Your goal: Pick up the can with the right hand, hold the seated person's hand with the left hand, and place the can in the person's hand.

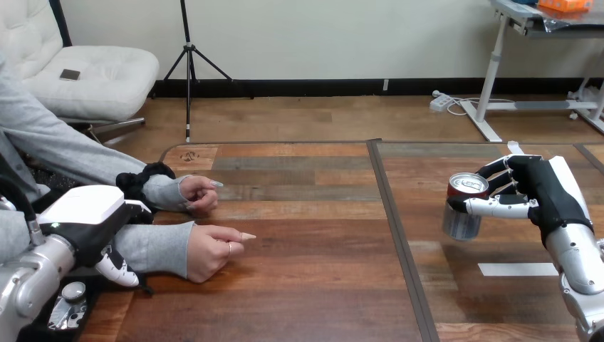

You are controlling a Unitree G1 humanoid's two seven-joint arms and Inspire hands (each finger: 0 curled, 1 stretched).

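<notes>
We find the left hand (pixel 89 212) lying over the sleeve behind the person's nearer hand (pixel 210 251); whether it grips, we cannot tell. The right hand (pixel 541 189) clasps the upright can (pixel 459 222), well apart from both.

2 silver forearms (pixel 580 260); left hand (pixel 89 214) & right hand (pixel 548 189) black w/ white back shells, b&w jointed fingers (pixel 498 207).

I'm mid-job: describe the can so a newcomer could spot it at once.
Start at the wooden table and go to its right side. There the robot's right hand is curled round the can. It is the only shiny silver cylinder on that side, with a red rim round its top.
</notes>
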